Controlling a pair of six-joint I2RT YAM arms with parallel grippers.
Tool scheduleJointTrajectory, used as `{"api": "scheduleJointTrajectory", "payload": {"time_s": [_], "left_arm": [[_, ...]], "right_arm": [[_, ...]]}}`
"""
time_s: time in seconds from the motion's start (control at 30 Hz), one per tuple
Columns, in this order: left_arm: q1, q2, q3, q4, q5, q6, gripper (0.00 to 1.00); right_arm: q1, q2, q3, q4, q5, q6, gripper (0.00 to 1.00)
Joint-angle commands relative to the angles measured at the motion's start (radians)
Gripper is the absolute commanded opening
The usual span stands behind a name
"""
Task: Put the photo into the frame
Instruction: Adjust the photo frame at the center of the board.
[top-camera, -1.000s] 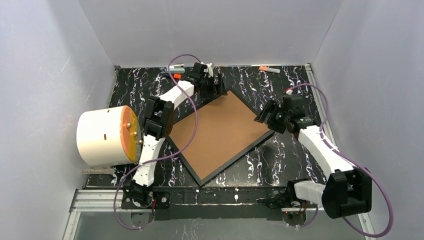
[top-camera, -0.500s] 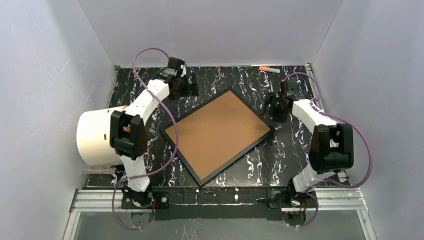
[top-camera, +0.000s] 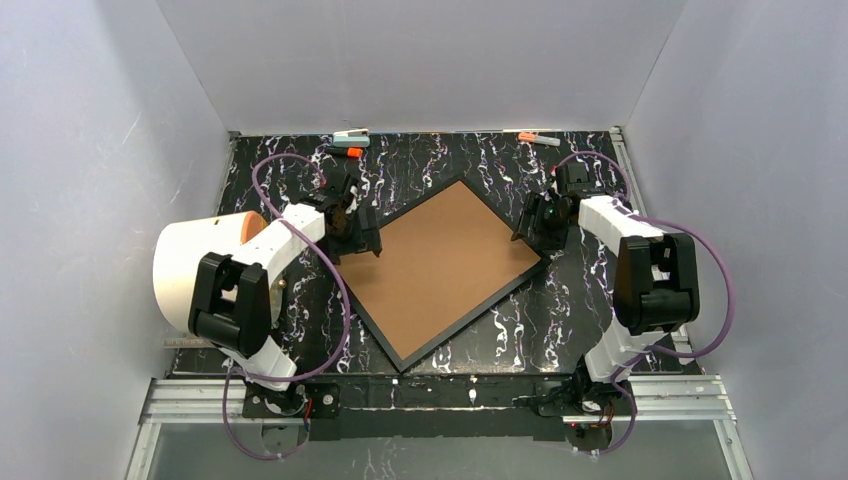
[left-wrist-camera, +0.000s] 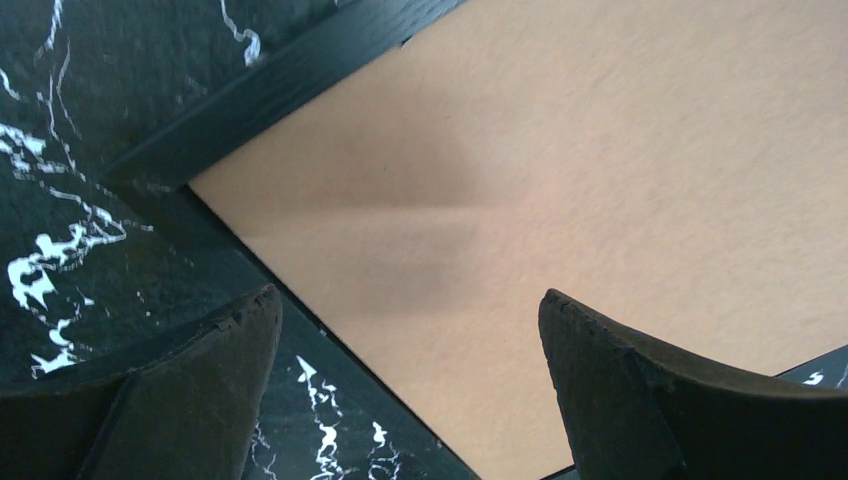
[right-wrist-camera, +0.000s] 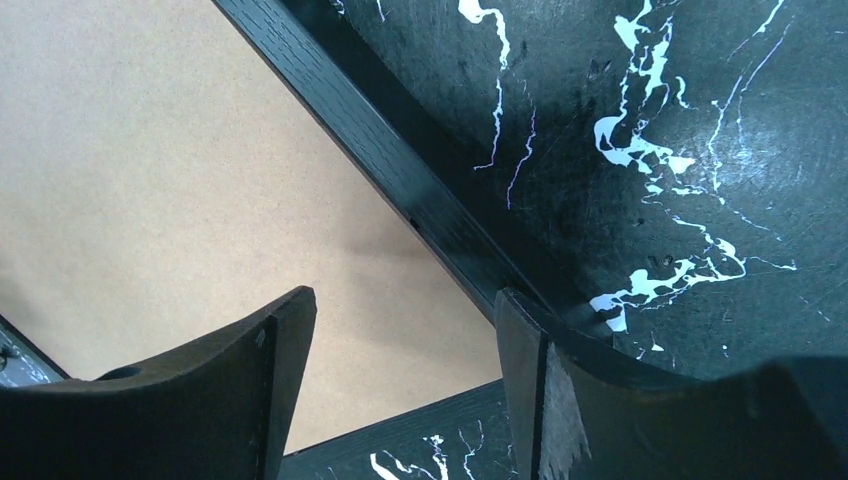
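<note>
Only from above: the frame (top-camera: 476, 316) flat and cornerwise on the marbled table (top-camera: 520, 340), filled by the brown backing board (top-camera: 440, 262), with a white drum (top-camera: 200, 275) off to the left. Only at the wrists: left gripper (left-wrist-camera: 405, 300) spread wide astride the frame's left corner, right gripper (right-wrist-camera: 402, 300) likewise parted astride the right corner, both holding nothing.

The scene is lit evenly and softly from above; the walls (top-camera: 430, 60) are shown pale, without glare. A soft grey shadow is cast across the board (left-wrist-camera: 560, 220) in the left wrist view. In both wrist views the fingers (left-wrist-camera: 640, 400) are rendered dark and a little soft, while the frame (right-wrist-camera: 400, 155) grain is kept sharp.
</note>
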Motion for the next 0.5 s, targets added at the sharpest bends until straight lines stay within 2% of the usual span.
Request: {"api": "scheduleJointTrajectory", "payload": {"time_s": [0.0, 0.3, 0.47], "left_arm": [[-0.002, -0.075, -0.063, -0.031, -0.003, -0.013, 0.98], [-0.001, -0.079, -0.163, -0.035, 0.100, -0.057, 0.98], [-0.002, -0.044, -0.191, 0.068, 0.240, -0.030, 0.98]], "right_arm": [[-0.003, 0.011, 0.032, -0.007, -0.013, -0.029, 0.74], [-0.002, 0.000, 0.010, 0.047, -0.148, -0.045, 0.65], [-0.002, -0.008, -0.013, 0.109, -0.212, -0.039, 0.62]]}}
